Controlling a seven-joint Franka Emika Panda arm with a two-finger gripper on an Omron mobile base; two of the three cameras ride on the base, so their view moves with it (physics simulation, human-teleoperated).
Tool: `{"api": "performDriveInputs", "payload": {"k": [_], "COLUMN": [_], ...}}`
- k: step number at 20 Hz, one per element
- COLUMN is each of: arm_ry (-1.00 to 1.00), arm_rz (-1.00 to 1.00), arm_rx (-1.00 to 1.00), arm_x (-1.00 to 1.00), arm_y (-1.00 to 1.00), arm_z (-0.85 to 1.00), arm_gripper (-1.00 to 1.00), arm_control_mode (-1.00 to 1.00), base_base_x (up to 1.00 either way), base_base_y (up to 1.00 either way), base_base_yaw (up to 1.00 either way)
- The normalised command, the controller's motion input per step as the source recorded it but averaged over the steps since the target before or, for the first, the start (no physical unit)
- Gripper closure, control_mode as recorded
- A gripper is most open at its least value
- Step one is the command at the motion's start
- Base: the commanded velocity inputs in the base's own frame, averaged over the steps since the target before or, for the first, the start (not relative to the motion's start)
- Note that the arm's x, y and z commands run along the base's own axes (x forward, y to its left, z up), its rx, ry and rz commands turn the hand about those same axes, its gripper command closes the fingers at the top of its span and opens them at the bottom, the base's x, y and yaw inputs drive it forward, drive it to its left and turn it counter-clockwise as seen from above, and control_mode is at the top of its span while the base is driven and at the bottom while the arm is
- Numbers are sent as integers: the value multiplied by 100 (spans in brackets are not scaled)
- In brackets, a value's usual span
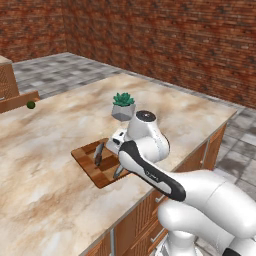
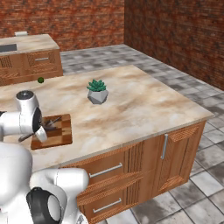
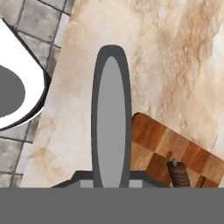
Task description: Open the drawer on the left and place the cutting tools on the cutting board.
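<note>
Checkered dark and light brown wood makes up the cutting board [image 1: 95,165], lying flat on the marble counter [image 1: 45,150] near its front edge in the left base view; a slim dark-grey tool [image 1: 99,153] rests on it. In the right base view, the gripper [image 2: 38,133] hangs over the board's near end. In the hand view, the pincer clenches a long grey blade [image 3: 111,118].

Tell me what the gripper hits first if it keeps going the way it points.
Probably the marble counter beside the cutting board: the gripper, holding a slim grey tool, looks down on bare countertop past that tool's tip. Depth is unclear.
</note>
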Motion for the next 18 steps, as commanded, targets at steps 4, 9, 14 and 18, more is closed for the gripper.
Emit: {"api": "performDriveInputs", "payload": {"k": [4, 9, 14, 18], "arm_ry": [-12, -4, 0, 0], "arm_rz": [9, 4, 0, 0], "arm_rx": [0, 0, -4, -8], "arm_x": [49, 51, 51, 43], "arm_y": [0, 0, 8, 10], "arm_z": [-15, -7, -1, -8], "arm_gripper": [100, 100, 100, 100], "arm_control_mode": [-100, -100, -100, -100], "base_base_x": [0, 0, 0, 0], "base_base_y": [0, 0, 0, 0], "base_base_yaw": [0, 0, 0, 0]}}
